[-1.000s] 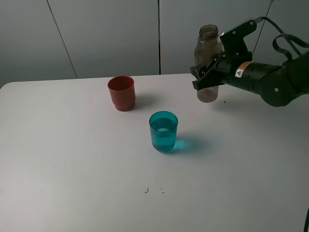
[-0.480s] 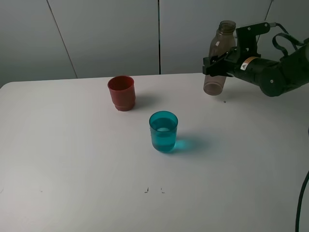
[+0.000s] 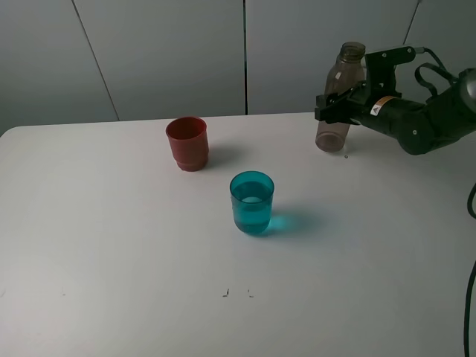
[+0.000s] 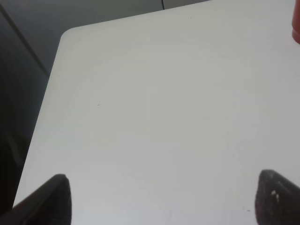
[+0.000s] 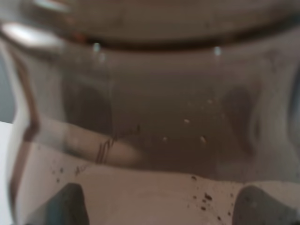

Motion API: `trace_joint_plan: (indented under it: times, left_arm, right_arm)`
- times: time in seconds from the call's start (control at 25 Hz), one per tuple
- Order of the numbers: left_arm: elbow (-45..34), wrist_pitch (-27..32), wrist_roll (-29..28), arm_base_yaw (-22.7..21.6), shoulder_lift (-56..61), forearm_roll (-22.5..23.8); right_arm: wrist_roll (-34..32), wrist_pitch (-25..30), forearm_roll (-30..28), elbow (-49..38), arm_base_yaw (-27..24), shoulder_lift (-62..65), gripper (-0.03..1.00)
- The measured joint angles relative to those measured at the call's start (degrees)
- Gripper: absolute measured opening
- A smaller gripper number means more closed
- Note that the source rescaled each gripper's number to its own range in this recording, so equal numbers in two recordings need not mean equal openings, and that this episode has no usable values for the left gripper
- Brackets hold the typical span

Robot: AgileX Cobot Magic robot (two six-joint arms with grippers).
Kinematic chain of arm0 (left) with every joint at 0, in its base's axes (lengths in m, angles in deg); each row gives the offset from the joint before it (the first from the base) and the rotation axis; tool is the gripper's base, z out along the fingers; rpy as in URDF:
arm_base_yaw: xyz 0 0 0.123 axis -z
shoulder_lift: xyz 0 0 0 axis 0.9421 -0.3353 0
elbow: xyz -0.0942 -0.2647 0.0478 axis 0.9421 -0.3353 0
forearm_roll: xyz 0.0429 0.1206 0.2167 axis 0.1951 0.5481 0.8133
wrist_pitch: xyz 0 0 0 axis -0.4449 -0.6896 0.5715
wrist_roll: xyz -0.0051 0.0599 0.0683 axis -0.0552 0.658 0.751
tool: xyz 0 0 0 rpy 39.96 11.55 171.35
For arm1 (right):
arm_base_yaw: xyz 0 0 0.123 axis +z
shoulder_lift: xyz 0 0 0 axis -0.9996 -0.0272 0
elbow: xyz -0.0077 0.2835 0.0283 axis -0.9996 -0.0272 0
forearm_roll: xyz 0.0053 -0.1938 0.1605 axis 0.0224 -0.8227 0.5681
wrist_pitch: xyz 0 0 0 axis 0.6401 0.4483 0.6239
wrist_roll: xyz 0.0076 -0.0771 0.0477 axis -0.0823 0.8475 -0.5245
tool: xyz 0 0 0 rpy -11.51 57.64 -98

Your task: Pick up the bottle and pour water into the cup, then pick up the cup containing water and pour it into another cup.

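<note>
The smoky grey-brown bottle (image 3: pixel 340 89) stands almost upright at the back right of the table, its base at or just above the surface. My right gripper (image 3: pixel 336 105) is shut on its middle; in the right wrist view the bottle (image 5: pixel 154 117) fills the picture between the two fingertips (image 5: pixel 68 206). The translucent teal cup (image 3: pixel 252 202) holds water and stands near the table's middle. Behind it to the left is the red cup (image 3: pixel 187 143), whose edge (image 4: pixel 296 26) shows in the left wrist view. My left gripper (image 4: pixel 159 199) hangs open over bare table, outside the exterior high view.
The white table (image 3: pixel 111 245) has a rounded back left corner (image 4: pixel 70 35) with a dark drop beyond it. Grey wall panels (image 3: pixel 163 52) rise behind the table. A few small dark specks (image 3: pixel 238 293) mark the front of the tabletop.
My right arm has carried the bottle to the right and back, away from the teal cup, and brought it down to the table. The cups have not moved.
</note>
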Motion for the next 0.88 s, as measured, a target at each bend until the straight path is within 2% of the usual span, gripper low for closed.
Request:
trace_joint_plan:
  times: [0.88]
  left_arm:
    - [0.0,0.0,0.2,0.0,0.0,0.0]
  right_arm:
    - [-1.8,-0.1,0.0,0.4,-0.1,-1.7,0.00]
